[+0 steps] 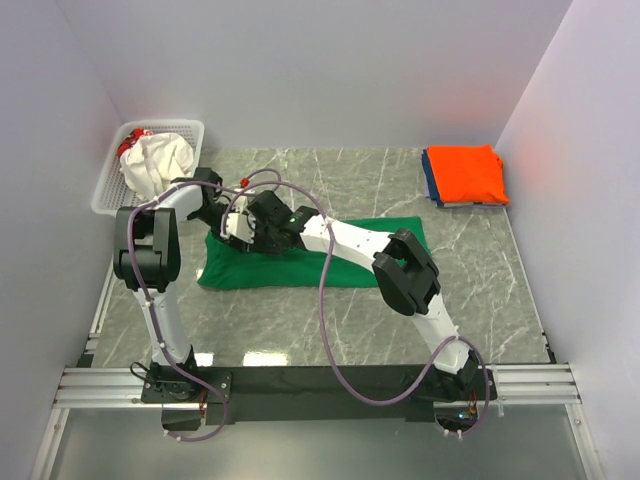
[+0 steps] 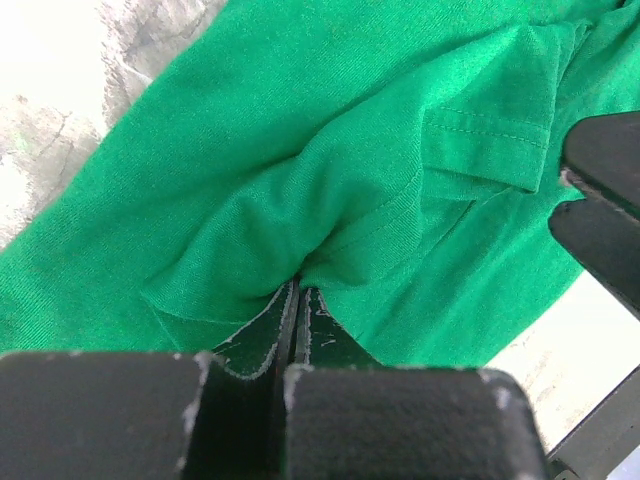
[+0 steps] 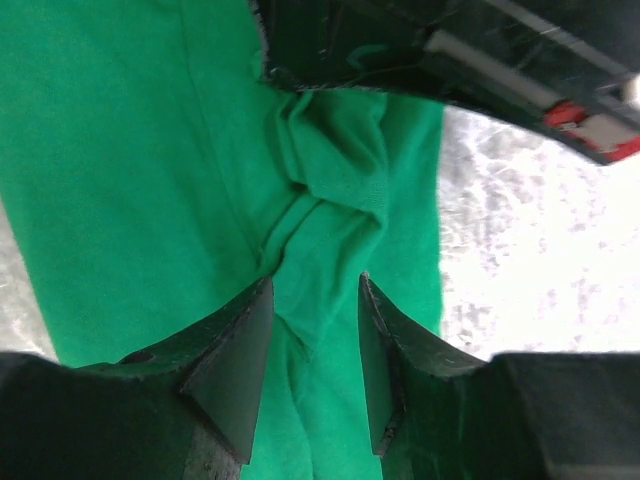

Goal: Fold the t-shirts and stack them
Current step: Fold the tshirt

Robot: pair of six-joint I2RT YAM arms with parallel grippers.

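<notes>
A dark green t-shirt (image 1: 385,238) lies half folded across the middle of the table. Both grippers meet over its left end. My left gripper (image 1: 226,226) (image 2: 298,290) is shut on a pinched fold of the green cloth (image 2: 300,130). Right beside it, my right gripper (image 1: 258,230) (image 3: 315,285) is open, its jaws apart on either side of a raised ridge of the green shirt (image 3: 120,180) without clamping it. An orange t-shirt (image 1: 465,172) lies folded at the far right on top of a blue one (image 1: 428,188). A cream-white t-shirt (image 1: 155,165) is bunched in the basket.
A white lattice basket (image 1: 150,127) stands at the far left corner against the wall. Grey walls close in the table on the left, back and right. The left arm's fingers (image 3: 400,50) hang dark just beyond my right jaws.
</notes>
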